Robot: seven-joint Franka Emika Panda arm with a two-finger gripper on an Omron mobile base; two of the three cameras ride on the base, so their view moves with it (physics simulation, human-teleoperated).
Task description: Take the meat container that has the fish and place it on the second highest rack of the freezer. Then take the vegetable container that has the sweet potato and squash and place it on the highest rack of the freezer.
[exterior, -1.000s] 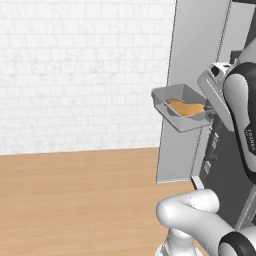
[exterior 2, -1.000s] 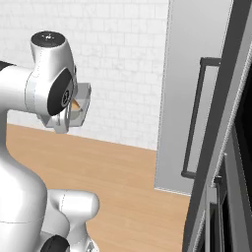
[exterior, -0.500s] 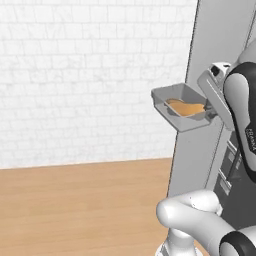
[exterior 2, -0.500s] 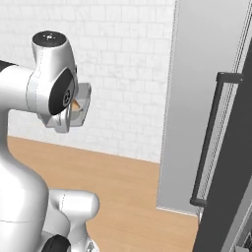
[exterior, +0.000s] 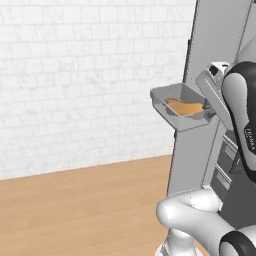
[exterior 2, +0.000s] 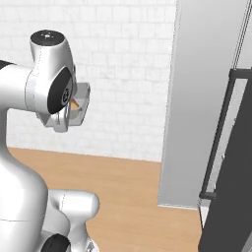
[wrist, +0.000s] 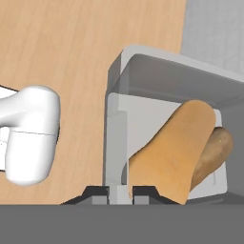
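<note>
My gripper (wrist: 120, 193) is shut on the near wall of the vegetable container (wrist: 116, 138), a shallow grey tray held level in the air. The sweet potato and squash (wrist: 176, 147) lie inside as orange and tan lumps. In the left base view the vegetable container (exterior: 182, 122) hangs at chest height in front of the freezer (exterior: 215, 45), with the orange food (exterior: 185, 106) showing over its rim. From the right base side, the tray (exterior 2: 82, 101) peeks out behind my arm. The meat container with the fish is out of view.
A dark panel with a long black bar handle (exterior 2: 219, 142) stands at the right, beside the tall grey freezer face (exterior 2: 202, 98). Pale ledges (exterior: 225, 160) show low behind my arm. A white brick wall (exterior: 75, 75) rises over wooden floor (exterior: 75, 205).
The whole picture has shifted, so the base has moved; the freezer has slid a little to the right in both base views. The tray stays gripped at the same height.
</note>
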